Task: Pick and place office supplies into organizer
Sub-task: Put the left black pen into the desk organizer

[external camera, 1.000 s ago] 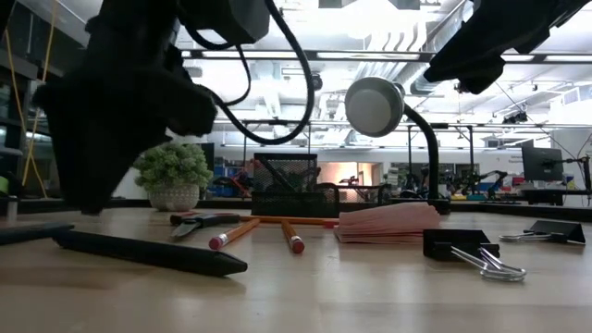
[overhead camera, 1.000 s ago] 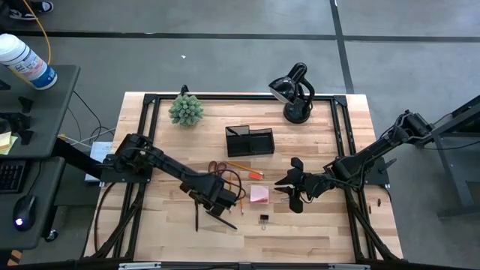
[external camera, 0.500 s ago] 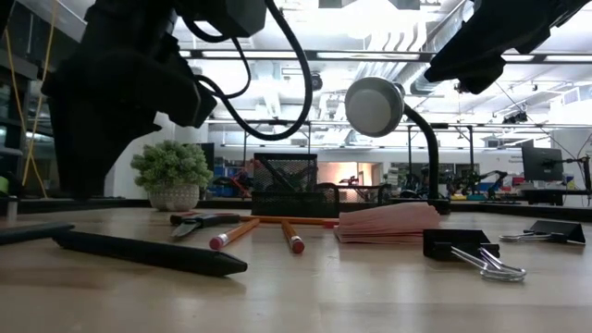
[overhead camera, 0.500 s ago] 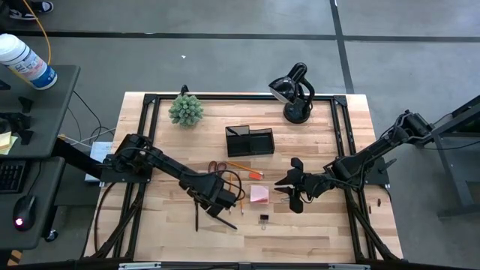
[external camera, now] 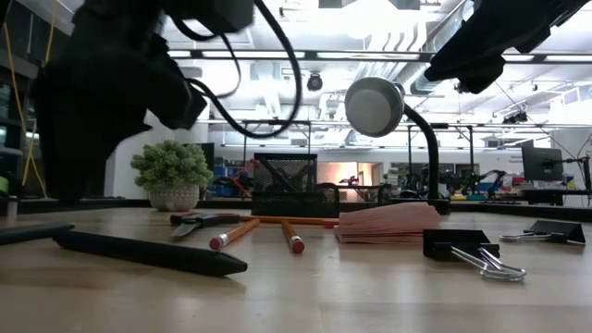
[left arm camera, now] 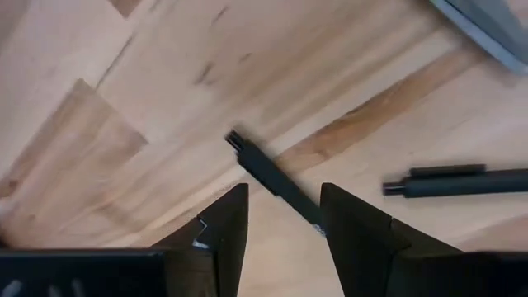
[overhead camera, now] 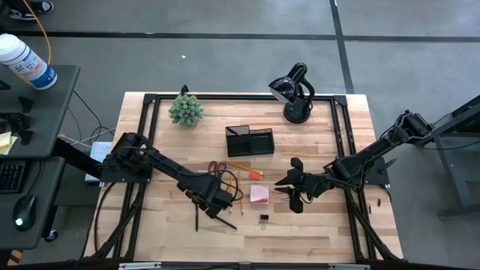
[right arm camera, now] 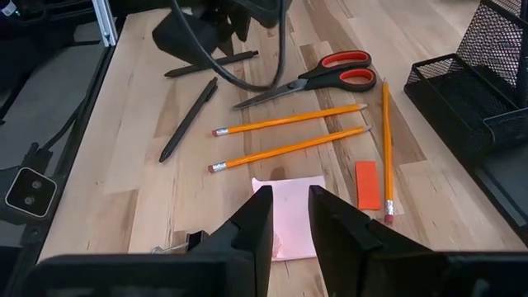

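Just thin black pen (left arm camera: 272,175) lengthwise

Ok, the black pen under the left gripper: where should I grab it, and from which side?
Grip the black pen mid-barrel, coming straight down from above. It lies flat on the table, so only its two long sides are free. The left gripper hangs open over it, one finger either side; the pen looks slanted across the gap, so rotating the wrist should help.

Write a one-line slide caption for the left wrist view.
Open left gripper poised over a black pen on the wooden table, second pen nearby.
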Tool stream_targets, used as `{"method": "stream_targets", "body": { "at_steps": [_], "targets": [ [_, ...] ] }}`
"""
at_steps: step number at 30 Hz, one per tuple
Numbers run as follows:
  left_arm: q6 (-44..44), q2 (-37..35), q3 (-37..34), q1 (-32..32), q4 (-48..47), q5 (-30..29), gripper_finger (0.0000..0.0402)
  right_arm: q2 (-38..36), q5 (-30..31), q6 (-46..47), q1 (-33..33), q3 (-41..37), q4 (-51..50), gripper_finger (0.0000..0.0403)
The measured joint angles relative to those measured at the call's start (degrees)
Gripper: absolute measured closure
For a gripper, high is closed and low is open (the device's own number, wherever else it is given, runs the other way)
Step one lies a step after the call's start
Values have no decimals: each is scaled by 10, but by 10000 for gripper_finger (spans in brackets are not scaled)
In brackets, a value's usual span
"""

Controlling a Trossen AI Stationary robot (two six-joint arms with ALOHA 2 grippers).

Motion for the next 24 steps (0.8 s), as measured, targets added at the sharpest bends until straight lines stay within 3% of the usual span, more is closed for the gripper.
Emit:
{"method": "stream_targets", "body": {
  "at_steps": [6, 14, 24],
  "targets": [
    [-39, -58, -47, -2, 20, -18, 259, 0, 0, -2, 0, 0, 3, 329],
    [-64, -78, -108, -7, 149, -8, 259, 0, -2, 0, 0, 0, 4, 329],
    [-180, -89, -115, -55, 94, -19, 259, 0, -14, 12, 0, 0, 4, 329]
  ]
}}
